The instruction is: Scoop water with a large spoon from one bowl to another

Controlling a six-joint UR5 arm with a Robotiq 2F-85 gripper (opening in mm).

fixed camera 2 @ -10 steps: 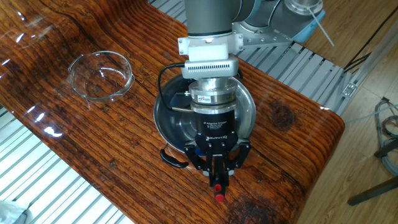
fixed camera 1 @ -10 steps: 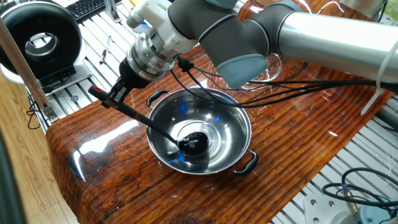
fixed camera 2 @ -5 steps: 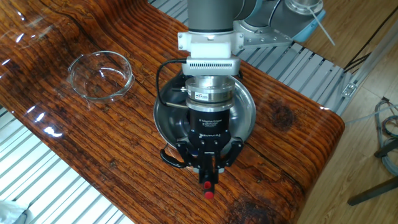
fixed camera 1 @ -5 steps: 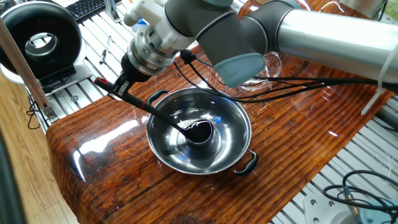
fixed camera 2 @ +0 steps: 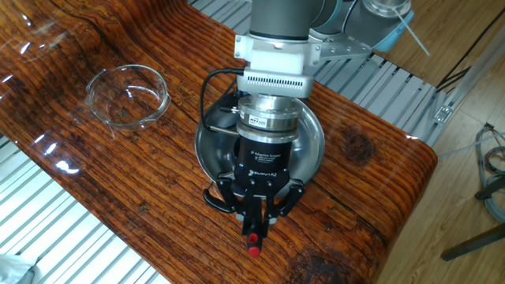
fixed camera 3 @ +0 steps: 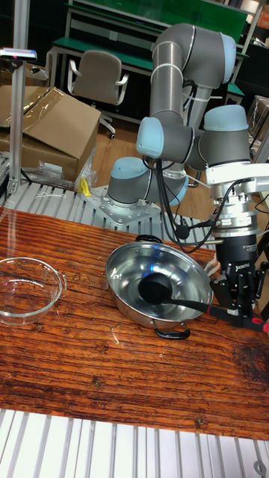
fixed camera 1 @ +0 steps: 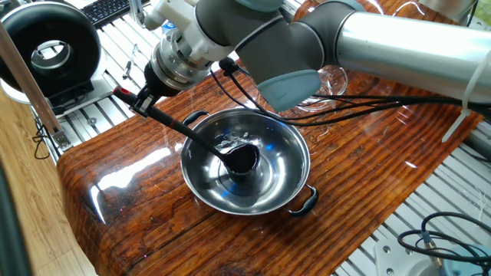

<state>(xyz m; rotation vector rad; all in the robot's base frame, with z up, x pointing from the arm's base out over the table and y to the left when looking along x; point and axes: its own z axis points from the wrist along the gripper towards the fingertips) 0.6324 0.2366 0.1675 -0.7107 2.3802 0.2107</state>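
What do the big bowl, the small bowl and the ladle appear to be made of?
The big bowl looks like polished stainless steel: mirror reflections, concentric rings in its base. The small bowl seems to be clear glass, since the wood grain shows through it. The ladle, held in the claw, looks like matte black plastic, though coated metal can't be ruled out.

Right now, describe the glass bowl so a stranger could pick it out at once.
Start at the wooden table and find the big steel bowl under the arm. The glass bowl sits apart from it on the bare wood, away from the gripper. It is the smaller of the two, clear and see-through, with no black handles and no ladle in it.
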